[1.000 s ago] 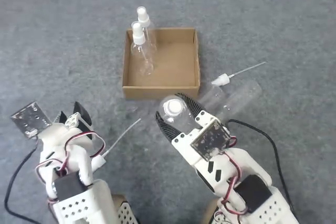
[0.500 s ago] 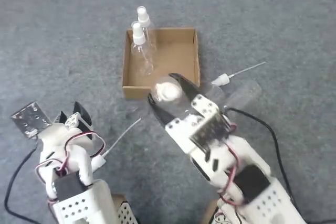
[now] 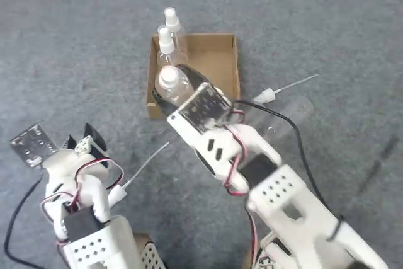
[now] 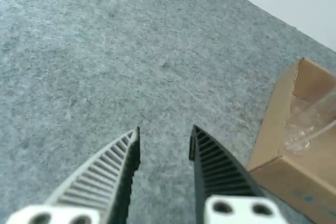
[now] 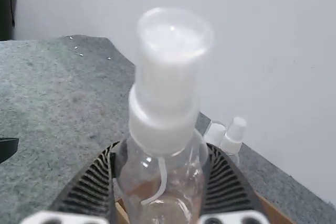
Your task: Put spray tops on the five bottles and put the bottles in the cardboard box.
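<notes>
My right gripper (image 3: pixel 175 92) is shut on a clear bottle (image 3: pixel 168 79) with a white spray top and holds it upright over the front left part of the cardboard box (image 3: pixel 235 67). In the right wrist view the bottle (image 5: pixel 164 124) stands between the black fingers (image 5: pixel 93 184). Two capped bottles (image 3: pixel 165 41) stand in the box's back left corner. Right of the box a capless clear bottle (image 3: pixel 295 111) lies beside a loose spray top (image 3: pixel 265 96). My left gripper (image 3: pixel 82 137) hovers open over the carpet at the front left, nothing between its fingers (image 4: pixel 119 170).
A second loose spray top with its thin tube (image 3: pixel 143 166) lies on the grey carpet between the two arms. The left wrist view has the box's corner (image 4: pixel 278 145) off to one side. A black cable (image 3: pixel 296 146) runs along the right arm.
My right arm has swung forward and left with the capped bottle, from in front of the box to over its front left part. The left arm has hardly moved.
</notes>
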Robot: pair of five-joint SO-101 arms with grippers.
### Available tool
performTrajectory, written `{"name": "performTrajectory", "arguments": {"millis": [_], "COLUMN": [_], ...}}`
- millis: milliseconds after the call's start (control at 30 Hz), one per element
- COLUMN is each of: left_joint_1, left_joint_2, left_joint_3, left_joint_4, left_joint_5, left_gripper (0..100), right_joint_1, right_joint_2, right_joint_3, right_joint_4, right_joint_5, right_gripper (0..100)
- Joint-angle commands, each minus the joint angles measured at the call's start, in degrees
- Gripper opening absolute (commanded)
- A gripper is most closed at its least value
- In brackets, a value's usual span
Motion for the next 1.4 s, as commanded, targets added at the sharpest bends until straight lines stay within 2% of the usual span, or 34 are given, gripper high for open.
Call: {"name": "performTrajectory", "arguments": {"millis": [0, 167, 600, 1167, 1367], "left_joint_1": [-0.1, -0.1, 0.3, 3.1, 3.0], "left_joint_2": [-1.0, -1.0, -1.0, -1.0, -1.0], "left_joint_3": [0.3, 0.5, 0.4, 0.4, 0.4], "left_joint_4": [-2.7, -2.7, -2.8, -2.8, -2.8], "left_joint_5": [0.4, 0.4, 0.4, 0.4, 0.4], "left_gripper": [15, 15, 15, 15, 15], "right_joint_1": [0.7, 0.7, 1.6, 2.9, 3.2], "right_joint_2": [5.4, 13.9, 32.7, 39.2, 42.9], "right_joint_3": [-4.9, -7.3, -18.2, -20.6, -20.5], "right_joint_4": [-8.7, -15.4, -16.1, -16.1, -20.6], "right_joint_5": [0.4, 0.4, 0.2, -11.1, -11.5], "right_gripper": [0.6, 0.6, 0.6, 0.7, 0.7]}}
